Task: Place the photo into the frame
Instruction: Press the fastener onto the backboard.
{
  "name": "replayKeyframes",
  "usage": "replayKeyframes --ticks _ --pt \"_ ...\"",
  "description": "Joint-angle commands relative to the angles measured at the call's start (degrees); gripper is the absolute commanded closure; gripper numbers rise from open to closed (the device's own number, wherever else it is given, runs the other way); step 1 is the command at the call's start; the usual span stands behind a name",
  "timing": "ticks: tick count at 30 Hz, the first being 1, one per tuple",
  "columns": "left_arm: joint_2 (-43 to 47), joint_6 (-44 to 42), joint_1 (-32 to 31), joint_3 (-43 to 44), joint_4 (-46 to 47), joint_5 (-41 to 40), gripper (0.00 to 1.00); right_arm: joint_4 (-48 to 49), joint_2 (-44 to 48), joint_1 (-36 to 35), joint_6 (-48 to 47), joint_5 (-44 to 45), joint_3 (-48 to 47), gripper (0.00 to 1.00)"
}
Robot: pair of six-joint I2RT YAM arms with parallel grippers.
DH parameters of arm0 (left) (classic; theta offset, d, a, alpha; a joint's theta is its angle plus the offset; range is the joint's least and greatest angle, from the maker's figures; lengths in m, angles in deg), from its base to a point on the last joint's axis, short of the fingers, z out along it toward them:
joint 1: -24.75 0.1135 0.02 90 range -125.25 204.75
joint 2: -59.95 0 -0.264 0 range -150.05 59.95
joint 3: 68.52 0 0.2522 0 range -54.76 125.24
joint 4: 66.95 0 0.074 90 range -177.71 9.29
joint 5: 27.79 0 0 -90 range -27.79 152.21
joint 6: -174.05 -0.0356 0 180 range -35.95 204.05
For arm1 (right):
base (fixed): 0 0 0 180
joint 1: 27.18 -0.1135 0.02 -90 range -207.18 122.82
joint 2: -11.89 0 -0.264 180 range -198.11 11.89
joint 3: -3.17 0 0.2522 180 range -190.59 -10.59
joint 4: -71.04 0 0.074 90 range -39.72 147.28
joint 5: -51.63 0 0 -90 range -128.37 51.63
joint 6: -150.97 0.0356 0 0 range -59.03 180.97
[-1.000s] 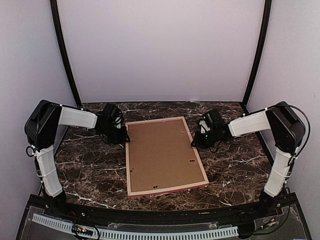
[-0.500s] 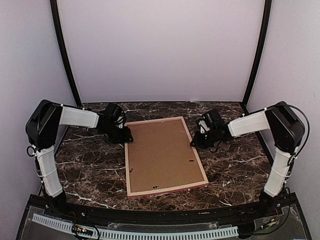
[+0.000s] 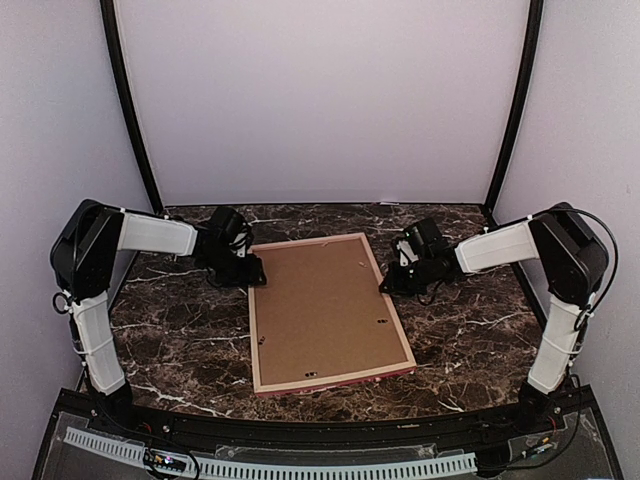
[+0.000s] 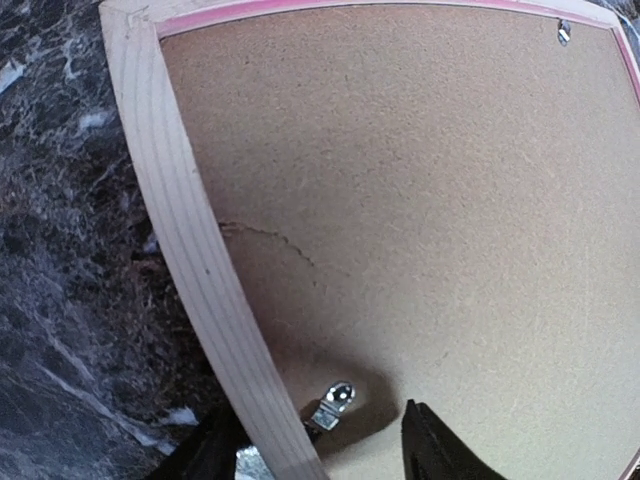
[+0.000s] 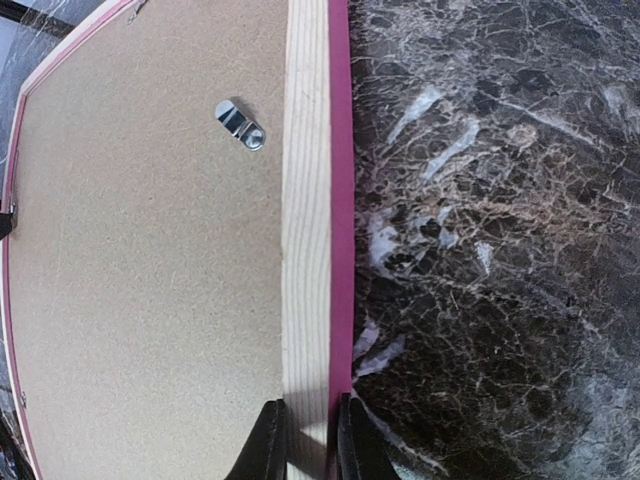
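Since a second ago, the left gripper has stayed at the 10 o'clock corner of the frame, which lies back-up, and its jaws stand released astride the rail. The right gripper, at 2 o'clock, is clenched on the right rail. Only the left wrist view shows a metal clip on the backing board between the jaws.

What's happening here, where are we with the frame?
The frame lies face down on the marble table with the brown backing board in it. The right pincer is clamped on the right rail. The left pincer stands open near the far left corner, straddling the rail beside a metal tab. The photo isn't visible.
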State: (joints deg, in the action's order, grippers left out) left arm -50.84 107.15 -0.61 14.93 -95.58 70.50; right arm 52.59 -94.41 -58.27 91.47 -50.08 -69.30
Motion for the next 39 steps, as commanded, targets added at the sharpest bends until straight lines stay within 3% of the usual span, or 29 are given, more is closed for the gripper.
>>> replayKeyframes --ticks 1,10,33,39 --pt "4.1 -0.5 -0.3 -3.4 -3.9 1.5 0.38 -1.8 -2.5 -0.6 1.9 -1.4 0.1 1.00" --pt "11.7 2.7 -3.7 -8.9 -5.4 4.4 0.32 -0.9 -2.8 1.0 5.5 1.6 0.7 1.00" --pt "16.9 4.1 -15.3 -17.4 -8.1 1.0 0.26 2.4 1.9 2.1 8.0 1.7 8.1 1.00" --pt "15.7 3.5 -15.8 -16.4 -9.0 -0.7 0.37 3.1 2.5 2.0 7.9 1.2 9.0 1.00"
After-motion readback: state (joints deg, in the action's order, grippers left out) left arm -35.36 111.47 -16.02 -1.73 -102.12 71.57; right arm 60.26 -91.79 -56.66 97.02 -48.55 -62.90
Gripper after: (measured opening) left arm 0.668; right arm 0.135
